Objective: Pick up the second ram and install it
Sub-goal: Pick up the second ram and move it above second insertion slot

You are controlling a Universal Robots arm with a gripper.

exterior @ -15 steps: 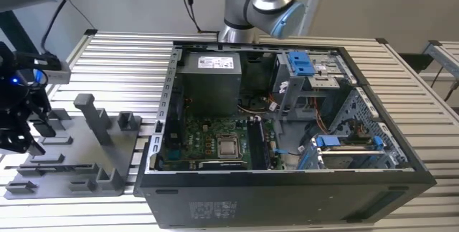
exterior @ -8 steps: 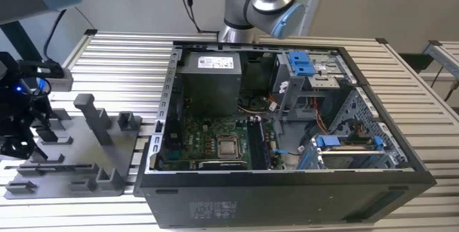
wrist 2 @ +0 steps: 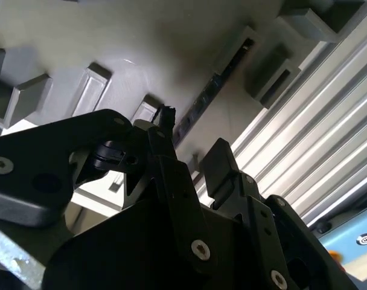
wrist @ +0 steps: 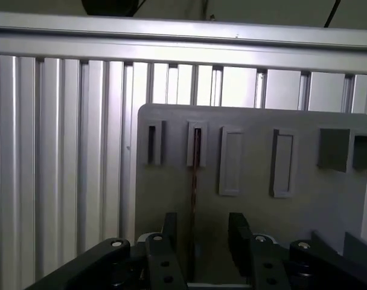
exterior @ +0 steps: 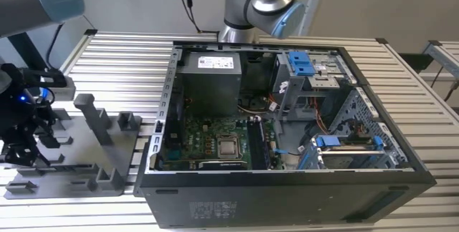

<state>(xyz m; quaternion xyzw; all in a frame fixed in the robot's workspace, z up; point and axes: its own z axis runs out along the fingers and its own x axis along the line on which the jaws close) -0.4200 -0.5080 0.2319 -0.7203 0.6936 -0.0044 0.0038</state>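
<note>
First wrist view: the second ram (wrist: 194, 181) stands on edge in a slot of the grey holder plate (wrist: 328, 199). The gripper (wrist: 201, 238) straddles it, jaws apart, gripping nothing. Judged step: pick-up approach; grasping calls for centred, square closure on its flat faces.

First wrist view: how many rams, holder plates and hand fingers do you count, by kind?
Ram: 1
Holder plate: 1
Fingers: 2
Total: 4
</note>
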